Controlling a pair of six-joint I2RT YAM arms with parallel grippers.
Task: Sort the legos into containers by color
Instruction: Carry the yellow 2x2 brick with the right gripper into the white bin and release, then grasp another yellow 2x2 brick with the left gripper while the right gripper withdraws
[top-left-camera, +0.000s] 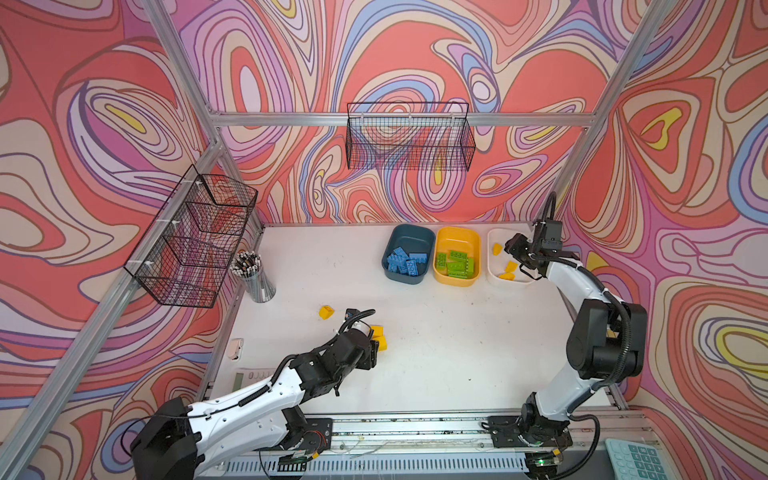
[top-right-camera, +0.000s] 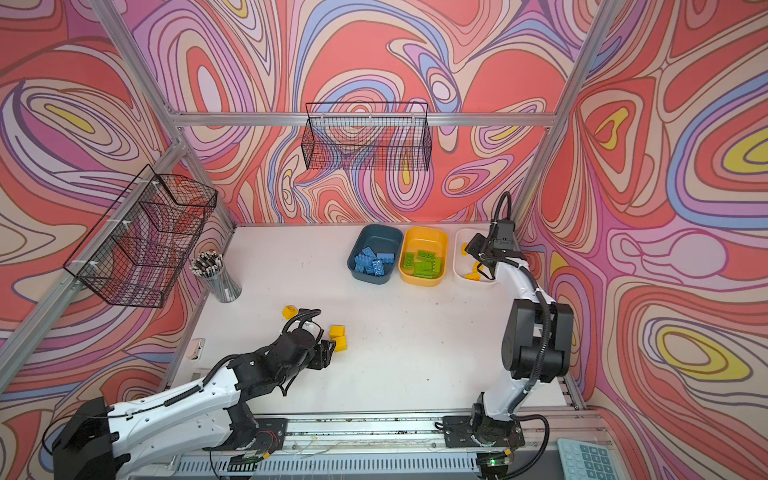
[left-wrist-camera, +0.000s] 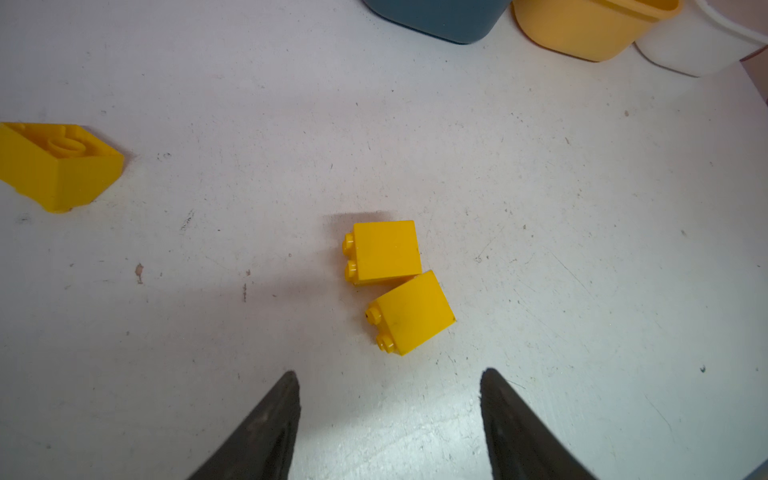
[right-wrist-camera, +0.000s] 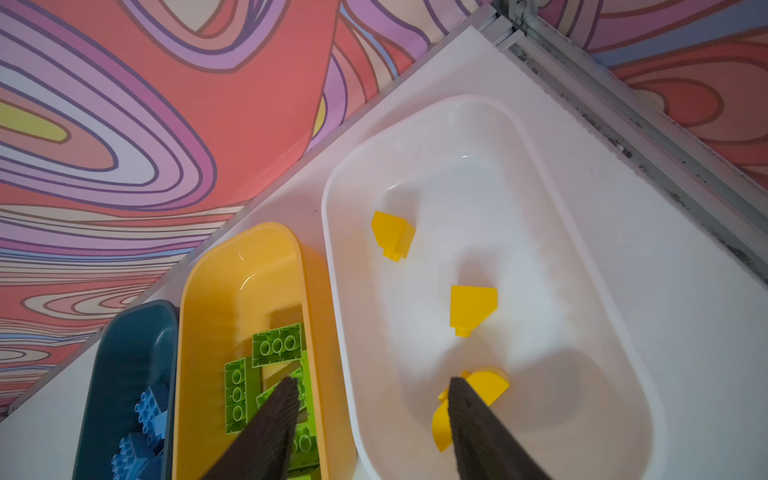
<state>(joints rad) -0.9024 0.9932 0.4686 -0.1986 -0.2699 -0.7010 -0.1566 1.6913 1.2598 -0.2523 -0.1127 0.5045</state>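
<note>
**Three yellow ones out on the table, both claws empty**

The left gripper (left-wrist-camera: 388, 374) hung low over the white table (left-wrist-camera: 582, 249) with its jaws spread and nothing between them. Just ahead of it lay two small yellow legos (left-wrist-camera: 384, 253), both on their sides with studs pointing sideways, touching at a corner. A third yellow lego (left-wrist-camera: 58, 166) sat well apart from that pair, flipped so its hollow underside showed.

At the back of the table three tubs stood side by side. The teal tub (top-left-camera: 411, 237) had the blue legos (top-left-camera: 407, 259) piled in it. The yellow-orange tub (top-left-camera: 457, 237) held the green legos (top-left-camera: 455, 262). The white tub (right-wrist-camera: 478, 166) had three yellow pieces (right-wrist-camera: 471, 307) scattered on its floor. The right gripper (right-wrist-camera: 372, 380) hovered over the white tub with its jaws parted, gripping nothing. One finger hid part of a rounded yellow piece (right-wrist-camera: 482, 386) lying on the tub floor.
</note>
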